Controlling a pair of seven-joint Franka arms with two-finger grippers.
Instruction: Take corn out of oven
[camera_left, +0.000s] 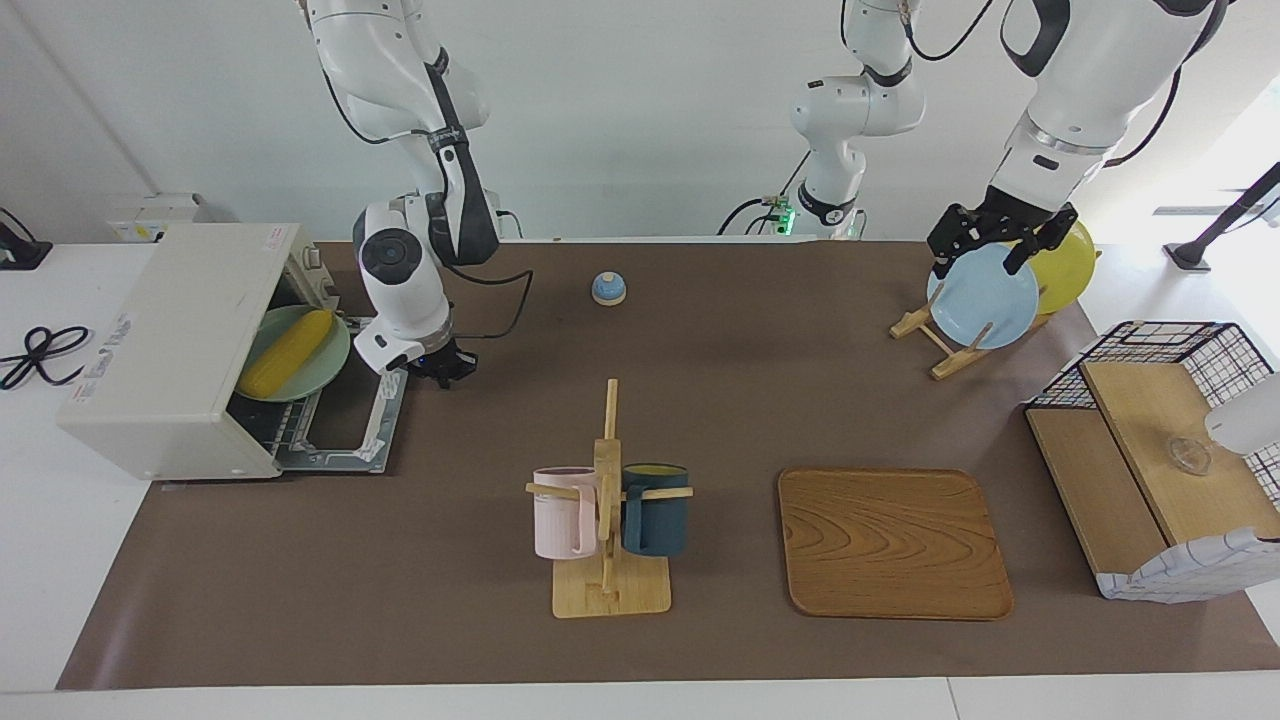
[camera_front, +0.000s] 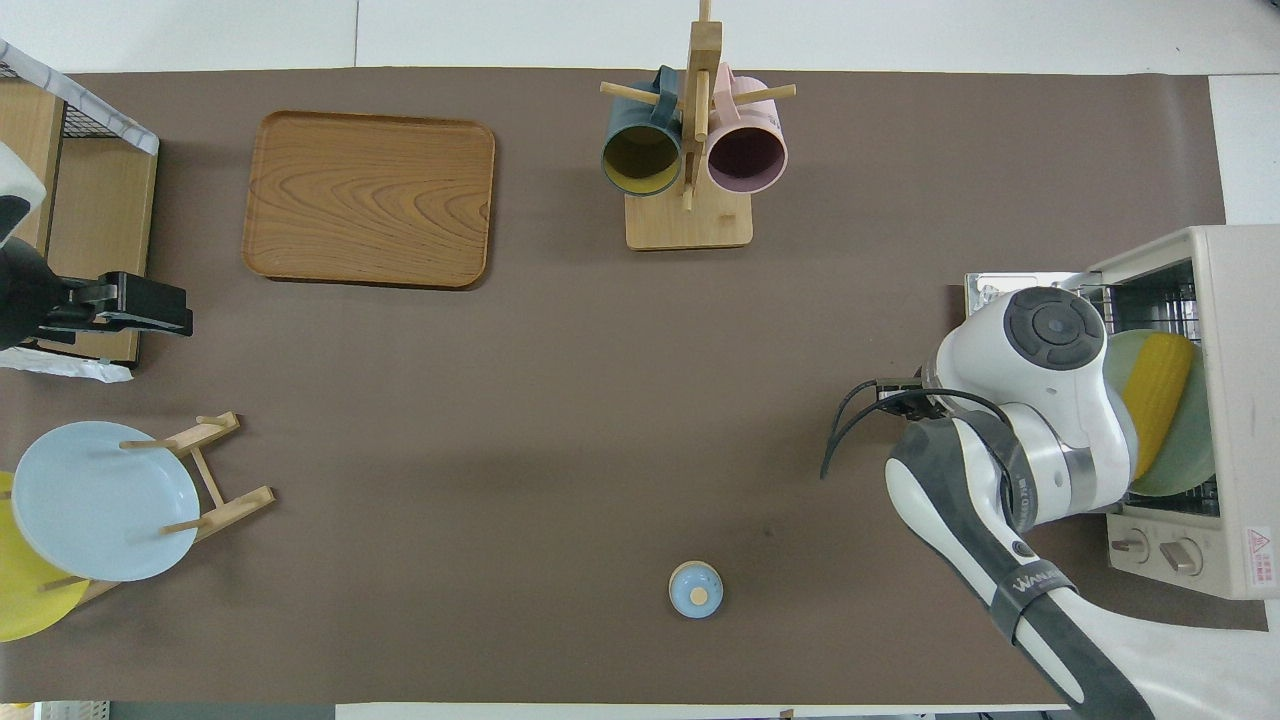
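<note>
The cream-white oven (camera_left: 170, 330) (camera_front: 1235, 400) stands at the right arm's end of the table. Its door (camera_left: 345, 425) is dropped open. Inside, the yellow corn (camera_left: 287, 350) (camera_front: 1155, 390) lies on a pale green plate (camera_left: 328, 352) (camera_front: 1185, 455) on the rack. My right gripper (camera_left: 447, 367) is shut and holds nothing. It hangs just above the mat beside the open door, toward the table's middle. In the overhead view its own wrist hides it. My left gripper (camera_left: 985, 250) (camera_front: 180, 310) waits open and raised at the left arm's end.
A small blue bell (camera_left: 608, 288) sits near the robots at mid-table. A mug rack (camera_left: 608, 500) with a pink and a dark mug, a wooden tray (camera_left: 893, 545), a plate rack with a blue plate (camera_left: 985, 305) and a wire basket (camera_left: 1160, 440) with wooden shelves stand on the mat.
</note>
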